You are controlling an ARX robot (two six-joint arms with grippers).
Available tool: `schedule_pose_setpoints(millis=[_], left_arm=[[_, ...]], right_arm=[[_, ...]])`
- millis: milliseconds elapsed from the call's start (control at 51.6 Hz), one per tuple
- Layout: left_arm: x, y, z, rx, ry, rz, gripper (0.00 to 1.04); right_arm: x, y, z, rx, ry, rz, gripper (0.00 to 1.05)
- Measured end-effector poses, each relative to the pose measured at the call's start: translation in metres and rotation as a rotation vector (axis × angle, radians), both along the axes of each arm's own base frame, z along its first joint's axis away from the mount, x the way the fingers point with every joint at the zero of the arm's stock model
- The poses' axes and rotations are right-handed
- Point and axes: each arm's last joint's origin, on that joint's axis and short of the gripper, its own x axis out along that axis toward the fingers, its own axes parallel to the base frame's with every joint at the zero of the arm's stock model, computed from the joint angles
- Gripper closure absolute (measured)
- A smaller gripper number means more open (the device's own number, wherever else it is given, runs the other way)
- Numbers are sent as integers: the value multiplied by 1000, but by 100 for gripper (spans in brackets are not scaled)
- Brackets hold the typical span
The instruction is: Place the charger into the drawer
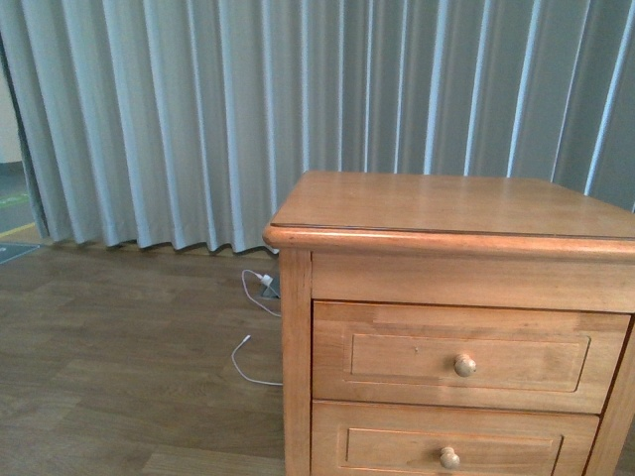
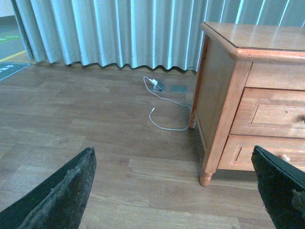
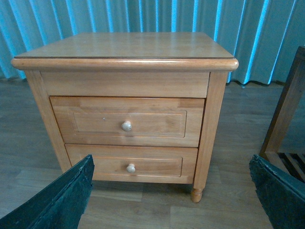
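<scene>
A bedroom-like room in a home: a honey-brown wooden nightstand (image 1: 451, 327) at lower right stands on wood-plank flooring (image 1: 119, 367), pale floor-length curtains (image 1: 248, 109) fill the upper frame, and a white cable (image 1: 253, 327) trails at centre.

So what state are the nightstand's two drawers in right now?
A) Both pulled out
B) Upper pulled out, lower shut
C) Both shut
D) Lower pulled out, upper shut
C: the upper drawer and the lower drawer both sit flush in the nightstand frame, with no interior showing in the front or right wrist view.
</scene>
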Motion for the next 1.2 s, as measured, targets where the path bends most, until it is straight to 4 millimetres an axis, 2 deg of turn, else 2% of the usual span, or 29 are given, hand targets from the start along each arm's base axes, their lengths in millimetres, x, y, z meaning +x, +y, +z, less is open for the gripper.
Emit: schedule_pose_setpoints(millis=[1201], left_arm=[[0, 0, 0, 0, 0, 0, 6]], right_arm=[[0, 0, 0, 0, 0, 0, 8]])
